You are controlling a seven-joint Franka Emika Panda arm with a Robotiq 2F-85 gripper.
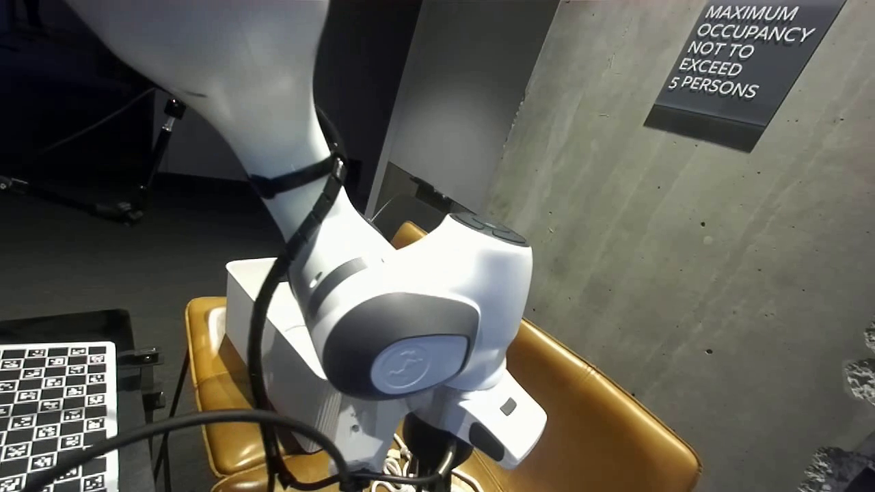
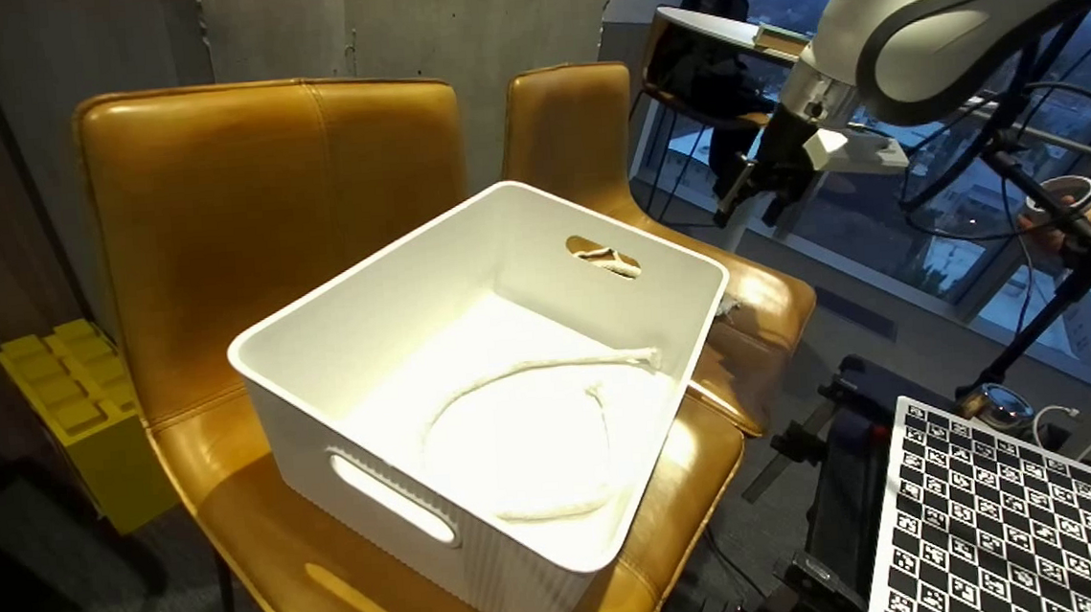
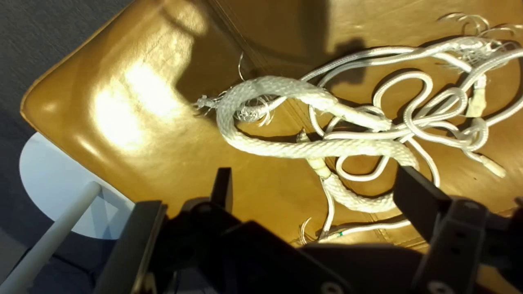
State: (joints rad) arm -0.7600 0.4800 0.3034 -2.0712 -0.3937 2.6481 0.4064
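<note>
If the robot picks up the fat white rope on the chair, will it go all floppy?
Probably floppy, but maybe not completely: the thick white rope is braided and lies in wide, rounded bends. It may tug the thin white cords along, since it lies across some of them. It probably won't roll away, because it's curved, not straight.

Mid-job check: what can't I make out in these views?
Thick rope: bend hidden behind a gripper finger in the wrist view.
Thin cords: in the wrist view some run off the right edge; overlaps hide how they connect.
Rope in the box: glare washes out parts in an exterior view.
Box interior: much hidden by the robot arm in an exterior view.
Hand: person's body cut off by an exterior view's right edge.
</note>
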